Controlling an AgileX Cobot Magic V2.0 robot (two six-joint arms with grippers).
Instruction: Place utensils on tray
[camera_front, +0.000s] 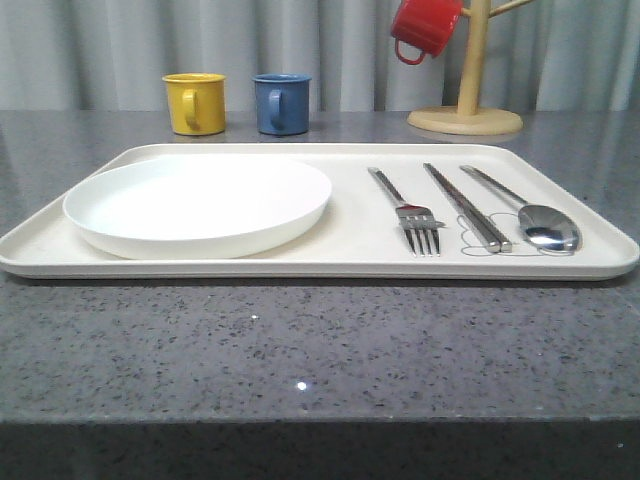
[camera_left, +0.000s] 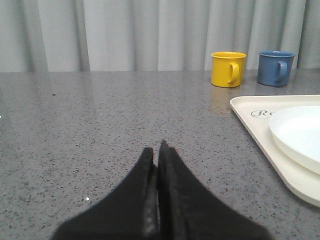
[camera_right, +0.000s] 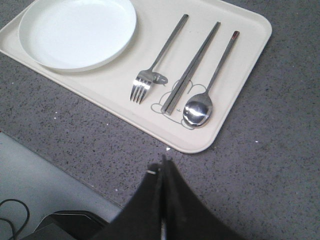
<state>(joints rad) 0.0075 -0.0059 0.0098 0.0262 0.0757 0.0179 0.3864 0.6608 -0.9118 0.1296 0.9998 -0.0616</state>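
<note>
A cream tray lies across the grey counter. On its right half three silver utensils lie side by side: a fork, a pair of chopsticks and a spoon. My right gripper is shut with nothing in it, hovering over bare counter just short of the tray's near right corner. My left gripper is shut and empty above the counter, well to the left of the tray.
A white round plate fills the tray's left half. Behind the tray stand a yellow mug and a blue mug. A wooden mug tree holds a red mug at back right.
</note>
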